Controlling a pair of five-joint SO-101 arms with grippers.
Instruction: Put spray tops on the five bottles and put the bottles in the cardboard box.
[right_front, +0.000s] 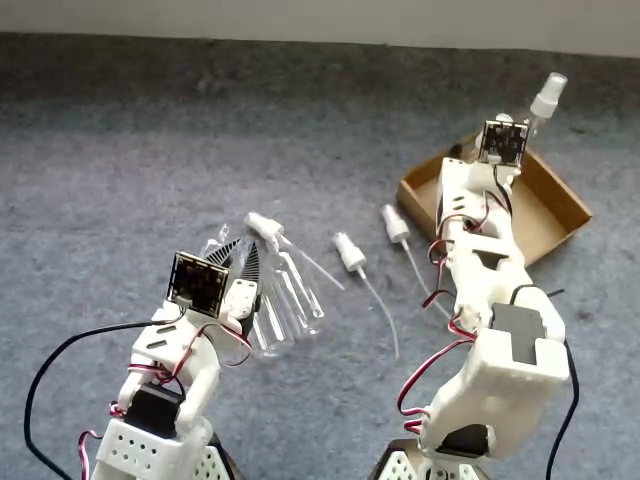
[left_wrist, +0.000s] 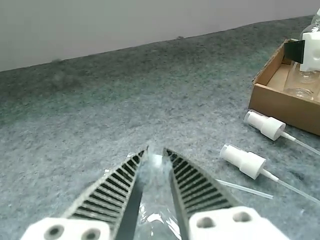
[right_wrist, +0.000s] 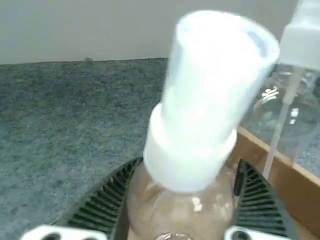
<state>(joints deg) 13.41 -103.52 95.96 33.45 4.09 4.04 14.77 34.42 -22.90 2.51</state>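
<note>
The right gripper (right_wrist: 186, 192) clamps a clear plastic bottle with white spray top (right_wrist: 210, 100) upright, directly over the brown cardboard box (right_front: 548, 200) near the grey carpeted surface's (right_front: 150, 120) far right corner, while the left gripper (left_wrist: 155, 151), nearly closed, pinches a capless clear bottle (left_wrist: 152, 200) left of the carpet's middle.

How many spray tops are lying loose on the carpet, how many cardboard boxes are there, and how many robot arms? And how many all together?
Loose spray tops: 3
Cardboard box: 1
Robot arms: 2
Total: 6
</note>
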